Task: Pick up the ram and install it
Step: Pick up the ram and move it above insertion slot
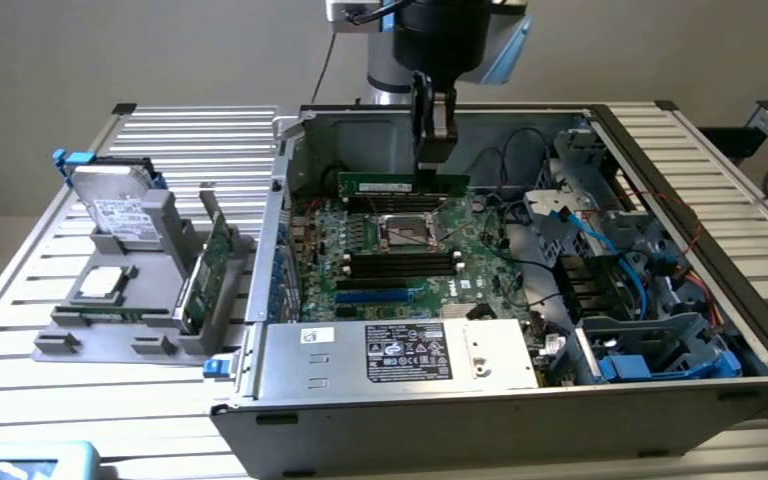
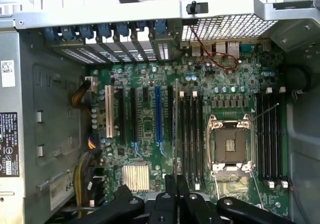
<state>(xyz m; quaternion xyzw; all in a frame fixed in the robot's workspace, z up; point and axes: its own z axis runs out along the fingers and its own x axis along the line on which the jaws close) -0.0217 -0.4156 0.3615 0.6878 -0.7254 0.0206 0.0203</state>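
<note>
Above the motherboard (image 1: pixel 458 225), near the case's (image 1: pixel 357 140) rear wall, the gripper (image 1: pixel 434 168) is clamped on the ram (image 1: pixel 373 186) — edge-down and seemingly parallel to the slots (image 1: pixel 398 263), ready for seating.

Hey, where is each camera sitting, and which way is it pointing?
Exterior view: off the arm, higher than the open computer case, looking down into it; the arm and its fingers show, shut on the ram.
Wrist view: on the wrist, looking past the fingers straight onto the motherboard; the fingers show, with the ram edge-on between them.
Shared: the ram, the motherboard, its CPU socket and black memory slots.
</note>
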